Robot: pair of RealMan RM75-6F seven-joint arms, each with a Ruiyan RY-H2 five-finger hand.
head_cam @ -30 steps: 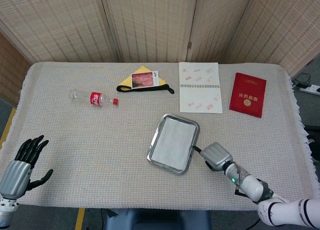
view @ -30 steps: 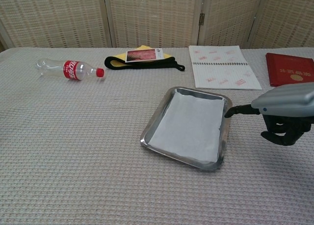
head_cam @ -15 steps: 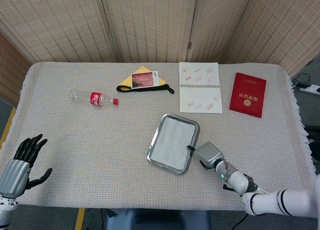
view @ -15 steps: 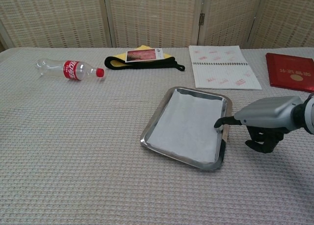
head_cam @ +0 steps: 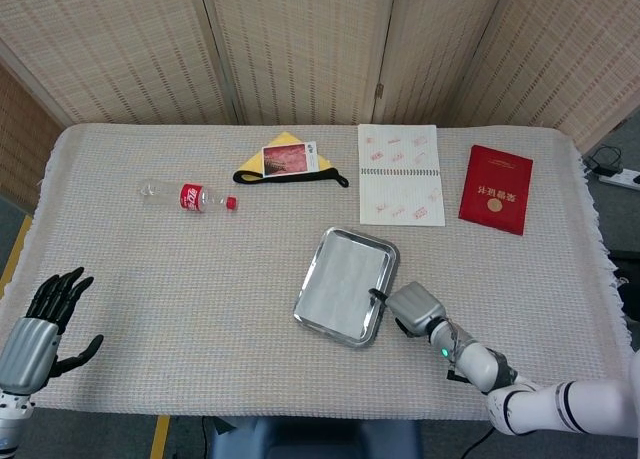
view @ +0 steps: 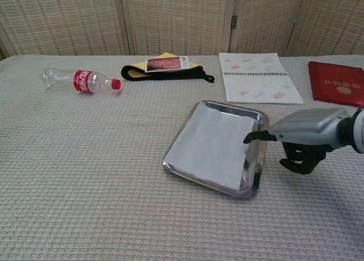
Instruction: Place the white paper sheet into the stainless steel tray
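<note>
Stainless steel tray (view: 257, 120) as the landmark, set near the middle of the cloth-covered table (view: 85, 175). White paper sheet (view: 209, 145) lying flat inside it, covering most of the floor, with a strip of bare steel showing along the tray's right side.

Right hand (view: 304, 137) just right of the tray, low over the table. One dark finger (view: 254, 137) stretched out straight across the tray's right rim, its tip at the right edge of the paper (touching or a hair above, cannot tell which). Remaining fingers curled under the palm, black and bunched, holding nothing. From the head view, the same hand (head_cam: 413, 307) sitting at the tray's near right corner, forearm trailing off toward the table's front edge.

Left hand (head_cam: 42, 324) far to the left of the tray, at the table's front left corner, palm raised, fingers spread apart and empty.

Beyond the tray: a spiral notebook (view: 258, 84) lying open, straight behind it; a red booklet (view: 335, 83) further right of that; a yellow and black cloth with a photo card on top (view: 165, 67) behind and to the left; a clear plastic bottle with a red label (view: 81, 81) on its side, well off to the left.
</note>
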